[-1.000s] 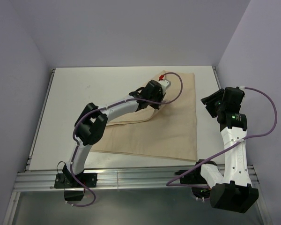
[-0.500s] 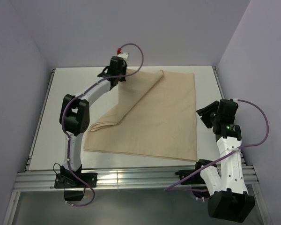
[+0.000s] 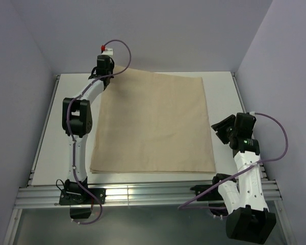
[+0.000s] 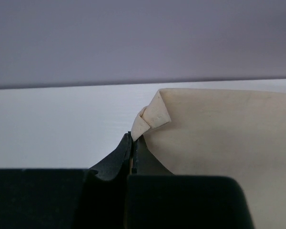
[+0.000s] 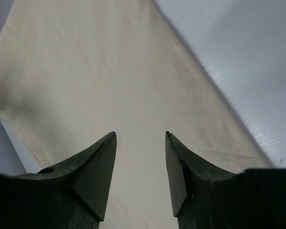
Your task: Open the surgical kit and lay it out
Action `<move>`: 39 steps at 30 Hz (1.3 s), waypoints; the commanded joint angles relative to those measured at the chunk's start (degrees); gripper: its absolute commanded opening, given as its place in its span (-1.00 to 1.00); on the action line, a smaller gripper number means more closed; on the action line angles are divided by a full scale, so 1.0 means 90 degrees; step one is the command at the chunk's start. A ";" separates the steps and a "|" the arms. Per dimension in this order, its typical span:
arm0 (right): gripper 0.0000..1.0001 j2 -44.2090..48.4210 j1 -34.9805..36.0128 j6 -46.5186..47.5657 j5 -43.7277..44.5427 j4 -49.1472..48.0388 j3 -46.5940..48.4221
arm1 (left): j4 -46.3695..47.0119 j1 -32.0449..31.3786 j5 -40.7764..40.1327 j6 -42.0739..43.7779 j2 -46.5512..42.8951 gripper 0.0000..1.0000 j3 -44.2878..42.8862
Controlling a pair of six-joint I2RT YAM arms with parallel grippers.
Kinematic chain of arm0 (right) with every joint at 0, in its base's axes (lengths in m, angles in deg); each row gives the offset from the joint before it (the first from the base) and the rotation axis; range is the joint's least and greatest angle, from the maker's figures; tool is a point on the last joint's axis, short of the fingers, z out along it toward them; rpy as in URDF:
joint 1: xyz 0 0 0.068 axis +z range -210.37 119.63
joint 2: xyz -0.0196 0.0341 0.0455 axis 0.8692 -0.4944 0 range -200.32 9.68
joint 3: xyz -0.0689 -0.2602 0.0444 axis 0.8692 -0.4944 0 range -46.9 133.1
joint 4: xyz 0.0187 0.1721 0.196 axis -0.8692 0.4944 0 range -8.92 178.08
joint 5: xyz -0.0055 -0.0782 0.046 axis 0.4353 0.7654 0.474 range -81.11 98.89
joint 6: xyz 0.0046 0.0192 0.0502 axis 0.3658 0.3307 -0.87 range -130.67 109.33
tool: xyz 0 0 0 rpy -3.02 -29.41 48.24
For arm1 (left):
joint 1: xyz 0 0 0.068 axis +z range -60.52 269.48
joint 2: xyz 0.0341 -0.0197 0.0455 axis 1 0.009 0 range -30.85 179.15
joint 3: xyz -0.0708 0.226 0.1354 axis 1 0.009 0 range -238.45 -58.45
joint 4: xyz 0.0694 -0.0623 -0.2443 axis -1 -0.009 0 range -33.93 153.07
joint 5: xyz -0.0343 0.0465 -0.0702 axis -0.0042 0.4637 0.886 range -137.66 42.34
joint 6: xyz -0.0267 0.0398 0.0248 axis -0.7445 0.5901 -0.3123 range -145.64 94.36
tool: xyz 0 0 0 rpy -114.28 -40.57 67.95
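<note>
Table [image 3: 50,127] mostly under tan wrap [image 3: 153,122]; left gripper [image 4: 133,139] pinching corner

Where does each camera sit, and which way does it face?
Top external: above and behind the bases, looking down at the table and wrap; both arms show.
Left wrist: on the left arm, facing the back wall; left end effector shut on the wrap's corner.
Right wrist: on the right arm, looking down at the wrap; right end effector open.
Shared: all views show the wrap.
</note>
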 commanded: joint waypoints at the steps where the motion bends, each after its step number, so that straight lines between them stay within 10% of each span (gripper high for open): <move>1: 0.07 -0.0161 -0.0016 0.0247 0.0008 -0.0344 -0.0081 | 0.0466 0.0302 -0.0166 0.0127 0.0250 -0.99 -0.0456; 5: 0.07 -0.0356 -0.0016 0.0384 0.0067 -0.0403 -0.0051 | 0.0388 0.0390 -0.0050 0.0204 0.0426 -0.67 -0.0505; 9: 0.09 -0.0659 -0.0006 0.0521 -0.0079 -0.0422 0.0192 | 0.0086 0.0410 -0.0137 0.0156 0.0202 0.17 -0.0398; 13: 0.09 -0.1166 0.0081 0.0881 -0.0080 -0.0325 0.0495 | -0.0614 0.0420 -0.0011 -0.0146 -0.0247 0.38 -0.0417; 22: 0.09 -0.1996 0.1154 0.1254 0.0085 -0.0003 0.1452 | -0.3546 0.0662 0.0300 -0.2118 -0.1438 0.18 0.0459; 29: 0.09 -0.2778 0.2395 0.1010 0.0184 -0.0149 0.2223 | -0.3392 0.1123 0.0975 -0.2755 -0.3342 0.16 0.3768; 39: 0.10 -0.3072 0.2992 0.1059 0.0116 -0.0315 0.2586 | -0.3499 0.1123 0.2078 -0.2726 -0.4320 0.21 0.5256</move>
